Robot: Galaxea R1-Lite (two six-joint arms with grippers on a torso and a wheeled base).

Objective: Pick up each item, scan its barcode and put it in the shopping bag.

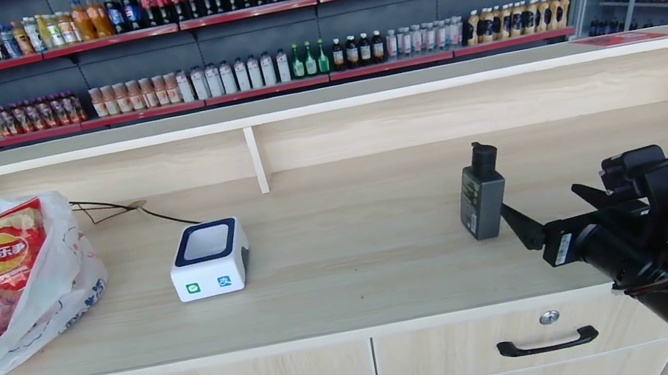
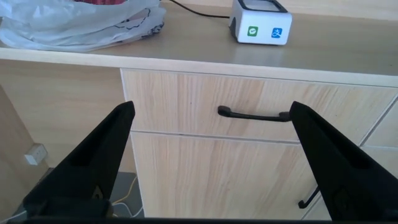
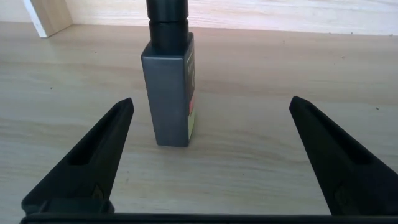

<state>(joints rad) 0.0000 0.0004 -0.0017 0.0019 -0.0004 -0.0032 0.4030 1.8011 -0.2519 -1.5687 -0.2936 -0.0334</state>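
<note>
I see the dark grey bottle (image 1: 482, 201) upright on the counter (image 1: 357, 279), right of centre. My right gripper (image 3: 211, 106) sits just near of it, jaws apart. The scanner (image 1: 209, 257) and shopping bag (image 1: 58, 277) lie further left. My left gripper (image 2: 211, 109), jaws apart, faces a drawer (image 2: 186, 99).

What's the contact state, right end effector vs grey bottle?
Apart. Right wrist view: counter shows between the grey bottle and the open right end effector.
</note>
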